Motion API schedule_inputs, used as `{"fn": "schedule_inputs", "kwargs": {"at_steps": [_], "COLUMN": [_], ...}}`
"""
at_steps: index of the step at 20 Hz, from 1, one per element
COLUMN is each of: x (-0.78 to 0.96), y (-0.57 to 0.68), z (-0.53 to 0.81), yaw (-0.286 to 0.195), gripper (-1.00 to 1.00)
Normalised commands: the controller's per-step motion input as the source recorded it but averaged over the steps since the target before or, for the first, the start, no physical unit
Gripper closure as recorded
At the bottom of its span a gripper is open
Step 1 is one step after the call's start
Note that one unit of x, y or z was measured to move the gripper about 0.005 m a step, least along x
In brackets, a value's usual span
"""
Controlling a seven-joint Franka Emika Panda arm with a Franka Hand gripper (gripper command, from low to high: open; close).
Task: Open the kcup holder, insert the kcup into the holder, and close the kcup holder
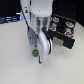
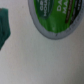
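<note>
My arm (image 1: 41, 30) reaches down over the pale counter (image 1: 15, 60), and my claw (image 1: 39, 56) sits low just above the kcup (image 1: 34, 52) — I can make out its green top peeking beside the claw's tip in the exterior view. Whether my claw is spread or clenched I cannot tell; the fingers are too blurred and small there, and the wrist view does not show them clearly. In the wrist view the kcup (image 2: 56, 19) fills a corner of the picture, its green round top ringed in white with pale lettering I cannot read, lying on the counter. A dark green blurred shape (image 2: 6, 27) shows at one edge; I cannot say what it is. The kcup holder (image 1: 62, 27) stands behind my arm toward the exterior view's right — its drawer is pulled out, showing rows of round pods inside
</note>
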Motion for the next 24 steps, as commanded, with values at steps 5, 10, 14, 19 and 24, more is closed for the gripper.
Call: {"fn": "schedule_inputs", "kwargs": {"at_steps": [5, 10, 14, 19, 24], "x": [-0.02, 0.1, 0.08, 0.08, 0.04], "y": [-0.16, -0.07, -0.09, -0.05, -0.05], "z": [-0.12, -0.09, -0.05, -0.02, -0.05], "yaw": [-0.096, -0.074, -0.065, -0.051, -0.049], "gripper": [-1.0, 1.0, -1.0, -1.0, -1.0]}}
